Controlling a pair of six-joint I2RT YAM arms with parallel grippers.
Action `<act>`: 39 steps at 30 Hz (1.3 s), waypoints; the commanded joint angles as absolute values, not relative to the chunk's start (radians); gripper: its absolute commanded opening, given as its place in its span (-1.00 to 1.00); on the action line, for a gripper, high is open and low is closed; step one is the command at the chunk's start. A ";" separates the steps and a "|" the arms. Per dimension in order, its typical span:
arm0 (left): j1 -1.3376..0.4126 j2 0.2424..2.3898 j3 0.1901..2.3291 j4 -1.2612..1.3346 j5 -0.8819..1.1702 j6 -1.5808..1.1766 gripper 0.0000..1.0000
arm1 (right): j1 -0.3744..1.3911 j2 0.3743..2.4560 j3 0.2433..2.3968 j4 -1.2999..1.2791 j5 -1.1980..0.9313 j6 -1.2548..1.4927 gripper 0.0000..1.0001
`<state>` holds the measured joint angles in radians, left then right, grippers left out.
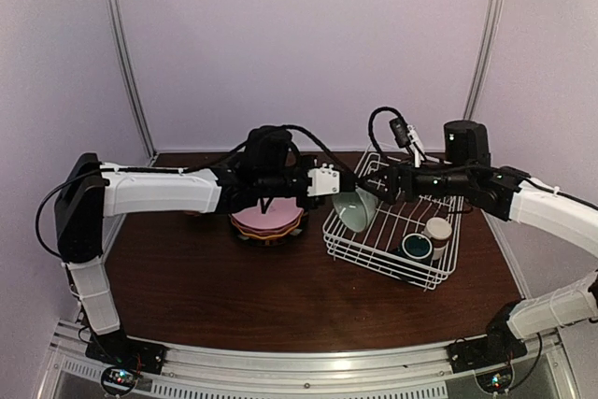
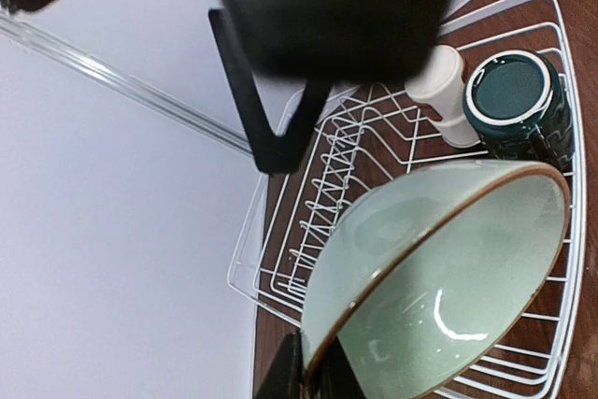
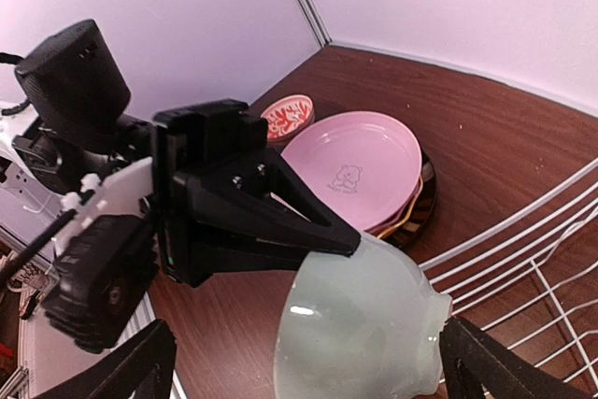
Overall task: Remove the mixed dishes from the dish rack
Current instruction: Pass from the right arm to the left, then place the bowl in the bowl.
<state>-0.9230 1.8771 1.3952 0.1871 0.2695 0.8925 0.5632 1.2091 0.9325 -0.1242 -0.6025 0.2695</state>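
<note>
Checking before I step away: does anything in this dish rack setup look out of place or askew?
Only the pale green bowl: it stands tipped on edge at the left end of the dish rack, its rim pinched in the left gripper. No spills or damage show.

Left wrist view: pale green bowl point(image 2: 439, 277) cut off by the bottom edge. Left end effector point(image 2: 313, 373) shows only finger stubs there. Dark shape point(image 2: 336, 7) at top is out of focus and is the right end effector.
Right wrist view: red-patterned bowl point(image 3: 288, 117) half hidden behind the left end effector. Lower plates point(image 3: 422, 205) under the pink plate point(image 3: 353, 170) show as rims only.
</note>
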 commanded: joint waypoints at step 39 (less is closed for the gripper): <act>-0.177 1.647 1.522 -0.729 0.091 -0.617 -1.00 | 0.513 1.041 0.915 -0.145 -0.293 0.224 0.99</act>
